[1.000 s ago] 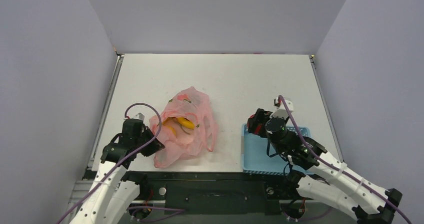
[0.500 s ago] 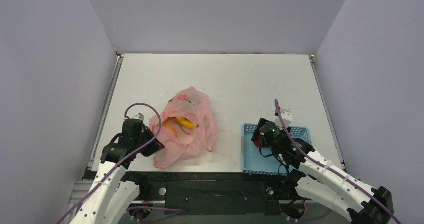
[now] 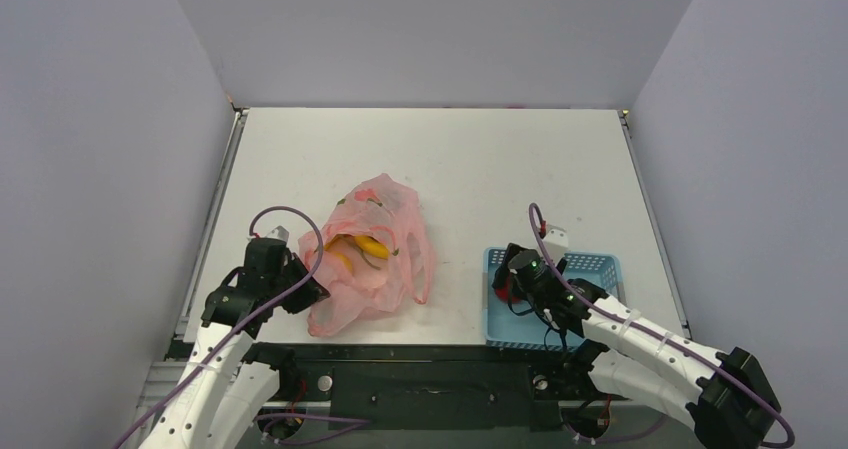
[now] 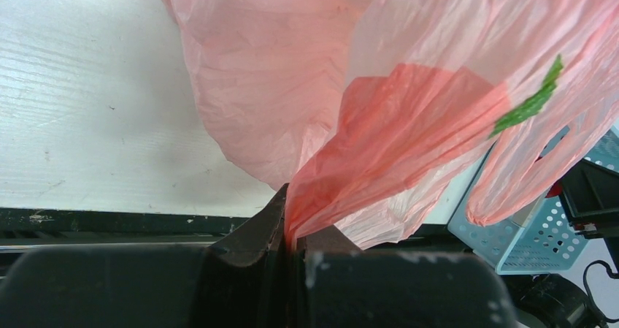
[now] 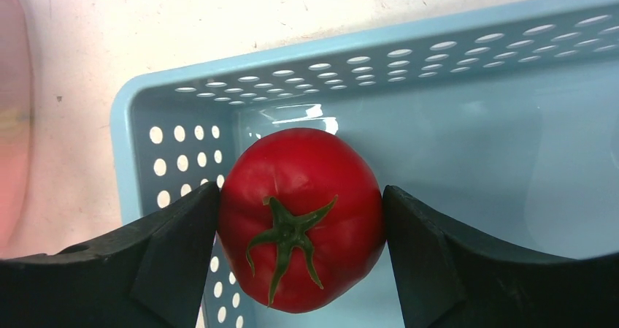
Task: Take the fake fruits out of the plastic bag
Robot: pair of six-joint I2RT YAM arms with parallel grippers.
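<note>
Pinching the near left corner of the pink plastic bag (image 3: 372,269), the left gripper (image 3: 303,294) sits at the near edge of the white table (image 3: 470,159), its fingers pressed together on the thin film. Two yellow bananas (image 3: 360,248) show through the bag's crumpled middle. Further right, well apart from the bag, the right gripper (image 3: 508,283) clamps a red tomato (image 5: 301,211) between its spread fingers, over the left end of the blue perforated basket (image 5: 438,50).

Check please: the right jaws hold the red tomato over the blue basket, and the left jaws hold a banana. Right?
No. The left jaws are shut on the pink bag instead; the left wrist view shows it. The rest is right.
</note>
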